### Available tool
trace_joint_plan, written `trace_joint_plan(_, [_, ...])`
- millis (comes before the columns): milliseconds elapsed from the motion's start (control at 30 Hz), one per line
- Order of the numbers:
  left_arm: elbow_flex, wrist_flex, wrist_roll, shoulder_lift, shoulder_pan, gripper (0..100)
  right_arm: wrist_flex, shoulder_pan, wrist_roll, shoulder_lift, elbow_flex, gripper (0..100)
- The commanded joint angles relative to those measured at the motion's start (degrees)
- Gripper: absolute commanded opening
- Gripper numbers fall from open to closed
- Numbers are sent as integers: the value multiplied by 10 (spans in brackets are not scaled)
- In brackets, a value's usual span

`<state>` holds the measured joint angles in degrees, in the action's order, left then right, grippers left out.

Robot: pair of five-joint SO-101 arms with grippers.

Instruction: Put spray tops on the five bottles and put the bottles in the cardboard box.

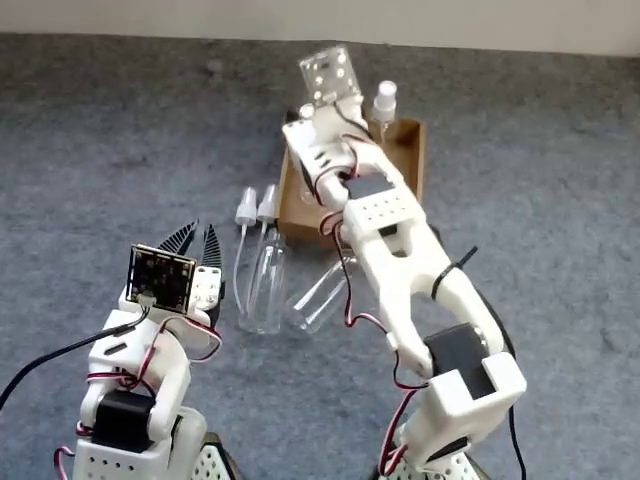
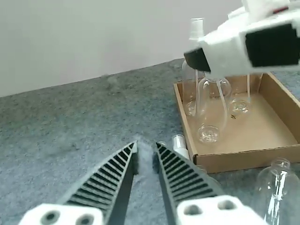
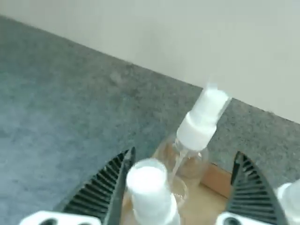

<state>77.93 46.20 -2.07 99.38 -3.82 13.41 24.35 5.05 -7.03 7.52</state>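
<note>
right gripper (image 3: 183, 154): fingers spread wide, holding nothing, poised over the cardboard box (image 2: 225, 159). a white spray top (image 3: 147, 187) sits between the fingers, nearer one of them; cannot tell if it touches. judgement: the wide spread is there to clear the top, and it fits either letting go or closing in. cannot say which.

beyond the tips stands an upright bottle (image 3: 201, 122) inside the box: clear body, white top, thin dip tube visible through the wall. upright suits the box, since bottles pack side by side that way.

left gripper (image 2: 147, 146): fingers narrow with a small gap, empty, well above the grey carpet (image 1: 100, 150). ahead of its tips and off toward the box lie two capped bottles (image 1: 265, 275) on their sides, tops pointing at the box wall.

further to that side lies an uncapped bottle (image 1: 320, 295), clear with an open neck, just beside the box. judgement: capping is not finished. this one needs a top before boxing, and the left gripper sits close enough to steady it.
</note>
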Motion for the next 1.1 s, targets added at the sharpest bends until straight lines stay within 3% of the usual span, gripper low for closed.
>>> trace_joint_plan(0, [-27,1,2,-3,-9,5,76,4,-23,42,-110,272])
trace_joint_plan(333, [-27,1,2,-3,-9,6,318,7,-22,43,-313,268])
trace_joint_plan(400, [-29,1,2,-3,-9,6,394,7,-22,43,-348,224])
trace_joint_plan(567, [-40,0,-23,-3,-8,6,536,6,-23,43,-400,0])
trace_joint_plan(733, [-57,4,-55,-10,34,6,668,2,-24,73,-429,3])
trace_joint_plan(900, [-116,8,-77,-124,92,6,733,2,-48,158,-354,4])
trace_joint_plan(1067, [-274,111,-79,-321,102,10,691,2,-47,242,-160,4])
